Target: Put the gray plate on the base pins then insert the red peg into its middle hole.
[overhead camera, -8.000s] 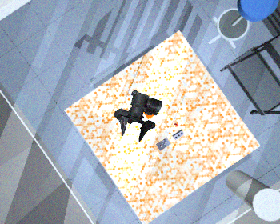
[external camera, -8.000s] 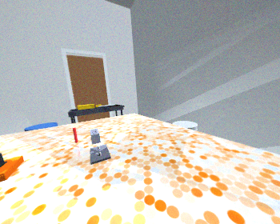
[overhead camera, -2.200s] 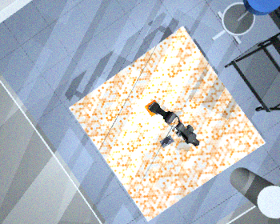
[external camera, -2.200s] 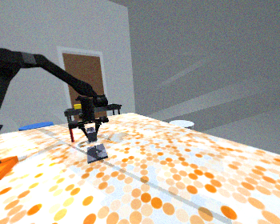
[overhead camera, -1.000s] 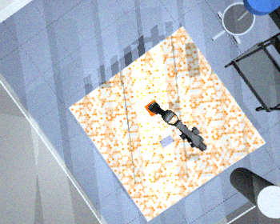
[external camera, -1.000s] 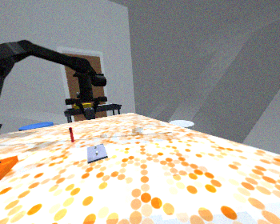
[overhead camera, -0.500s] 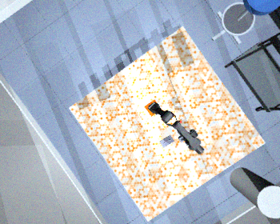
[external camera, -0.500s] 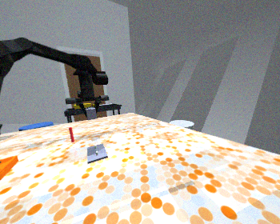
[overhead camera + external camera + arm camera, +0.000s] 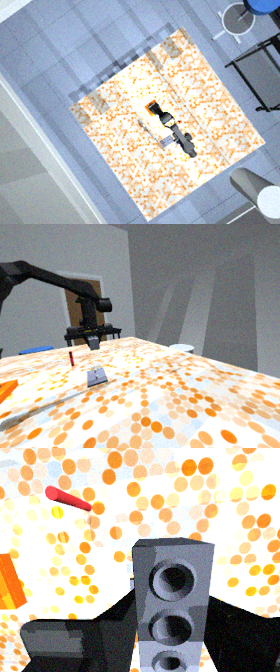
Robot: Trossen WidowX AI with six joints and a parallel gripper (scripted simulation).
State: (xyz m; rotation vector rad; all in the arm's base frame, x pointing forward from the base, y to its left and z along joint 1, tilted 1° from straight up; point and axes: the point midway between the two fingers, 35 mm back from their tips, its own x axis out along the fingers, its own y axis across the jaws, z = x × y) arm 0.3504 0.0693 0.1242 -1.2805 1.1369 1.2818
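My gripper (image 9: 93,338) (image 9: 161,590) is shut on the gray plate (image 9: 94,343) (image 9: 202,559), gripping it by its two long sides. The plate's three holes face the wrist camera. It hangs well above the table, and the top view shows the gripper off to one side of the base; the arm hides the plate there. The gray base (image 9: 166,142) (image 9: 97,378) lies on the table with small pins on top, nothing on it. The red peg (image 9: 72,358) (image 9: 70,499) stands upright on the table, apart from the base; in the top view it is a tiny dot (image 9: 179,122).
An orange block-like piece (image 9: 147,110) (image 9: 6,390) (image 9: 10,582) is at the foot of the arm. The orange-dotted table top (image 9: 120,168) (image 9: 160,400) carries the base, the peg and the arm. A dark-framed stand, a white round object and a blue one are beyond the table's edges.
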